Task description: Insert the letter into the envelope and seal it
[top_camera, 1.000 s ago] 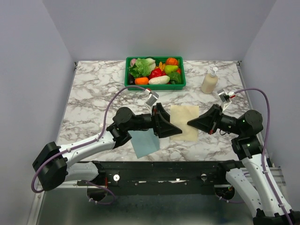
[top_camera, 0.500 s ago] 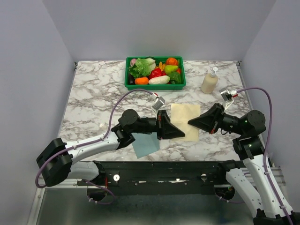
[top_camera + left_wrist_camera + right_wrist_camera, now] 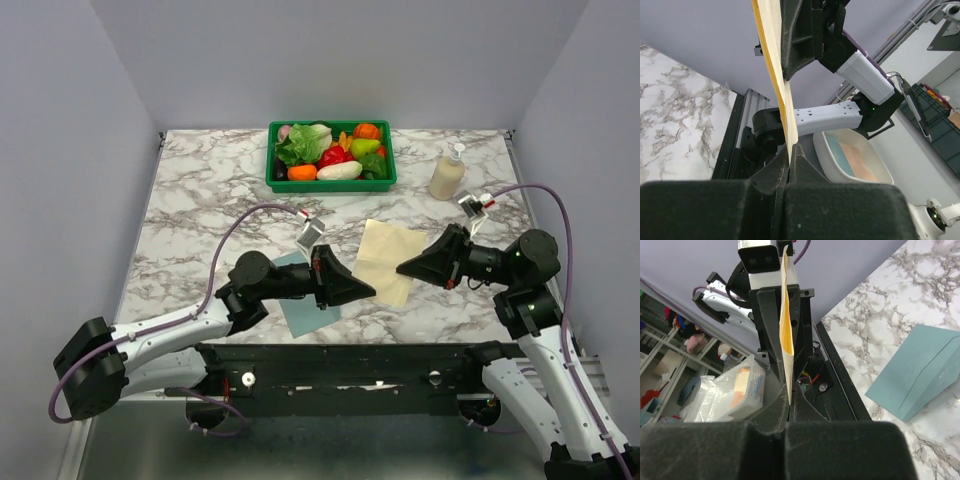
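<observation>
The letter (image 3: 388, 257) is a cream sheet held slanted over the marble table (image 3: 200, 215), between my two grippers. My left gripper (image 3: 371, 292) is shut on its near left edge, and my right gripper (image 3: 400, 270) is shut on its right edge. In the left wrist view the letter (image 3: 776, 70) runs edge-on up from the left gripper (image 3: 790, 156). The right wrist view shows the letter (image 3: 786, 335) edge-on above the right gripper (image 3: 790, 403). The teal envelope (image 3: 303, 308) lies flat under the left gripper, partly hidden, and the envelope (image 3: 920, 371) shows in part in the right wrist view.
A green basket (image 3: 271, 155) of toy vegetables stands at the back centre. A soap dispenser bottle (image 3: 447, 172) stands at the back right. The black arm rail (image 3: 350, 360) runs along the table's near edge. A white tray (image 3: 855, 159) sits off the table.
The left gripper has shut on the letter's near left edge and pulled back to the left. The letter has tilted and shifted left with it. The right gripper has stayed shut on it.
</observation>
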Action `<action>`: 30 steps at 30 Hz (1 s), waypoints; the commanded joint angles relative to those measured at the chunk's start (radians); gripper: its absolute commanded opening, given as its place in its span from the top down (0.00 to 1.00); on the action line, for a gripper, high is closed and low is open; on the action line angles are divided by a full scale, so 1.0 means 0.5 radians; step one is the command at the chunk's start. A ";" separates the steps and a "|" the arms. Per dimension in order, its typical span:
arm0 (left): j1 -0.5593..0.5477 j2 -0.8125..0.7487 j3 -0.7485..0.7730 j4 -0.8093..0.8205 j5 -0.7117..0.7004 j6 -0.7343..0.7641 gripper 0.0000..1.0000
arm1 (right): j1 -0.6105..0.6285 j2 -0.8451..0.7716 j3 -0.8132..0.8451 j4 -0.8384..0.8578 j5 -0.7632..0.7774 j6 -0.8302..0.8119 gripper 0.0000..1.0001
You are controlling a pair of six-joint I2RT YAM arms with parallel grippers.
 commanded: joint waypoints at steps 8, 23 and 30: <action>-0.003 -0.252 -0.184 -0.323 0.060 0.088 0.86 | -0.052 -0.026 0.169 0.015 0.235 -0.062 1.00; 0.086 -0.485 -0.135 -0.725 -0.253 0.287 0.48 | -0.052 -0.014 0.314 -0.359 0.281 -0.295 1.00; 0.153 -0.574 0.024 -0.761 -0.219 0.385 0.20 | -0.052 0.084 0.378 -0.436 -0.145 -0.417 0.99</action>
